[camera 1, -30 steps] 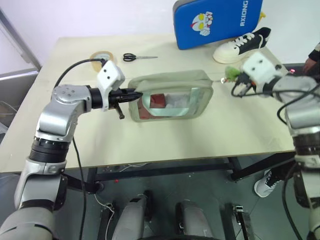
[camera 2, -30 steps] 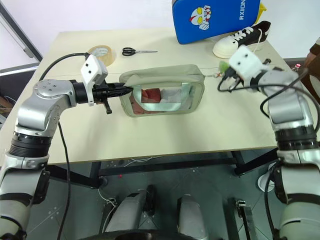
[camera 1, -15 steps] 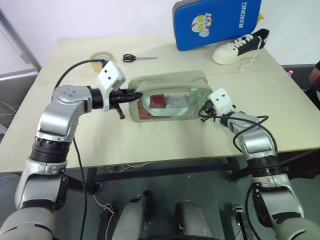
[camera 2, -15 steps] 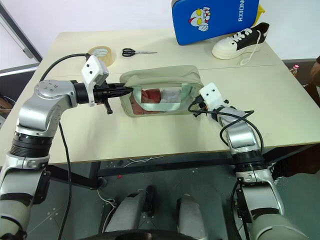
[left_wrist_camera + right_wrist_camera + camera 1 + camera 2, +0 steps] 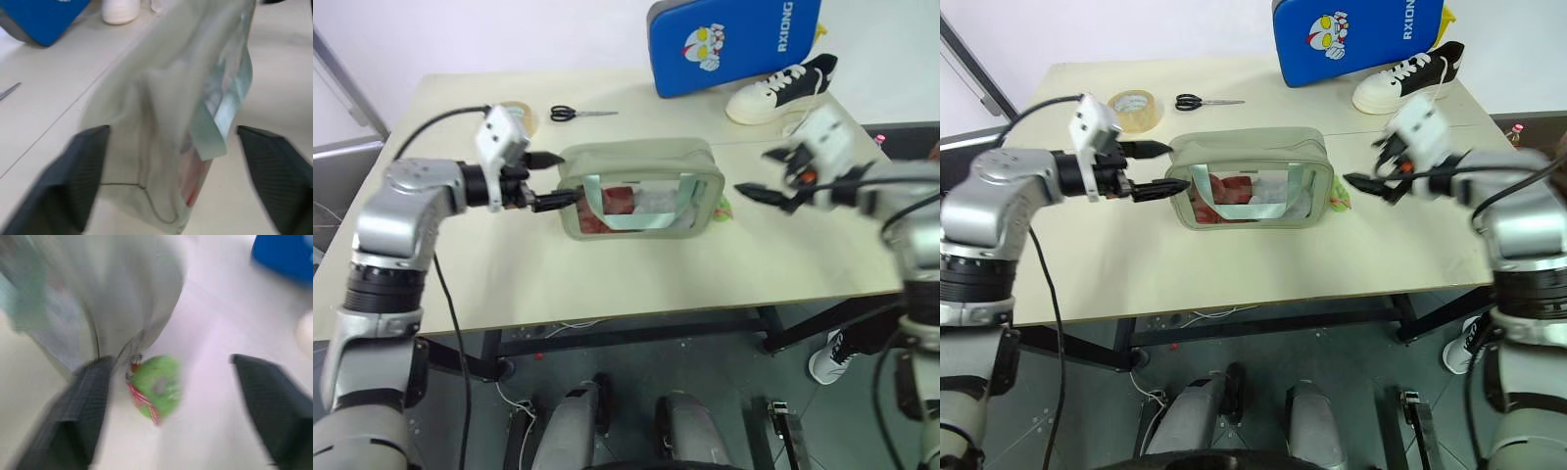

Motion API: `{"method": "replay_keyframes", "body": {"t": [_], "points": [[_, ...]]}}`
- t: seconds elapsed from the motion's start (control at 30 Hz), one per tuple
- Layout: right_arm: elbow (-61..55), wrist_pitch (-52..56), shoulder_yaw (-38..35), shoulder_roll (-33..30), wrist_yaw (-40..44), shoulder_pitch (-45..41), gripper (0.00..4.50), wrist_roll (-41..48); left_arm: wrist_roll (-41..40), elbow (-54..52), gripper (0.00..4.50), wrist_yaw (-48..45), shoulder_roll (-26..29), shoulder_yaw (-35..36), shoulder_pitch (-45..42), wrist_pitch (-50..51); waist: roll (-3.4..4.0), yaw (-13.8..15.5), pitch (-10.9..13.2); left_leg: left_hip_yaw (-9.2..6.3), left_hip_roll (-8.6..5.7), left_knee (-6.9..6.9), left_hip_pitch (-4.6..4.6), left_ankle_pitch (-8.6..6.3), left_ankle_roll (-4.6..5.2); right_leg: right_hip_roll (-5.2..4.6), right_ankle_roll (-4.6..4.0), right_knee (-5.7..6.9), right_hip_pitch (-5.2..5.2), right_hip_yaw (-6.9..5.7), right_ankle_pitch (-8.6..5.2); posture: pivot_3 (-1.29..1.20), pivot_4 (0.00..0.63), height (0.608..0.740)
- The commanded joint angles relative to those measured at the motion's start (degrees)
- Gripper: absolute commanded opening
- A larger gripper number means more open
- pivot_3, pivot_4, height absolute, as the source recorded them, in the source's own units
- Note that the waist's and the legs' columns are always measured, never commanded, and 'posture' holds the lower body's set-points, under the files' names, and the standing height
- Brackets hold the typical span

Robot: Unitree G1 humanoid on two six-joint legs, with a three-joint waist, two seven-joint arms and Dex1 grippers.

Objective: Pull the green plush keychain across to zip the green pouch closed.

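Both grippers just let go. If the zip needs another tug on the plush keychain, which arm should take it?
Right. The green plush keychain lies at the green pouch's right end, just ahead of the open right gripper. The open left gripper sits at the opposite end.

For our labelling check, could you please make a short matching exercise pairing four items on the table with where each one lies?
Items:
1. lime-green fuzzy plush keychain
2. black-handled scissors
3. roll of tape
4. white sneaker

Places:
A. in front of the blue padded case
B. at the right end of the sage-green soft pouch
C. far left part of the table
D. between tape and blue case

Pairs: 1-B, 2-D, 3-C, 4-A
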Motion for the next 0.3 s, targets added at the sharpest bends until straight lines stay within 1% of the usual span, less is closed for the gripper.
{"method": "replay_keyframes", "body": {"t": [0.03,0.1,0.17,0.23,0.3], "points": [[-4.9,5.8,-1.4,-2.1,6.4,-3.0,4.49,8.4,-0.8,2.4,4.5,-1.8,2.4,2.6,-2.2,-1.0,0.0,0.0,0.0,0.0,0.01,0.0,0.0,0.0,0.01,-0.01,-0.03,0.0,0.0,0.0,-0.02,0.0,0.15,0.74],[-6.4,6.9,-1.1,-2.3,6.7,-3.8,4.49,9.9,0.4,3.8,4.5,-1.9,3.5,2.1,-2.7,-2.3,0.0,0.0,0.0,0.0,0.01,0.01,0.02,-0.01,0.01,-0.05,-0.15,0.0,0.01,0.01,-0.08,0.0,0.15,0.74],[-7.1,6.4,-0.4,-2.0,5.7,-3.6,4.49,9.5,1.2,4.6,4.5,-1.5,3.7,1.7,-3.2,-3.3,0.0,0.1,0.0,0.0,0.01,0.02,0.0,-0.02,0.02,-0.08,-0.17,-0.02,-0.02,0.01,-0.09,0.0,0.15,0.74],[-7.3,5.6,0.2,-1.5,4.4,-3.0,4.49,8.9,2.5,5.9,4.5,-0.6,3.1,1.1,-3.6,-4.5,-0.01,0.3,0.0,0.01,0.0,0.03,-0.08,-0.02,0.02,-0.12,-0.18,-0.05,-0.26,0.02,-0.09,0.0,0.15,0.74],[-7.1,5.2,0.6,-1.0,3.3,-2.6,4.49,8.7,3.2,6.9,4.5,0.3,2.4,1.0,-3.8,-5.3,-0.01,0.3,0.0,0.05,-0.03,0.03,-0.11,-0.02,0.02,-0.17,-0.18,-0.06,-0.3,0.03,-0.09,0.0,0.15,0.74]]}}
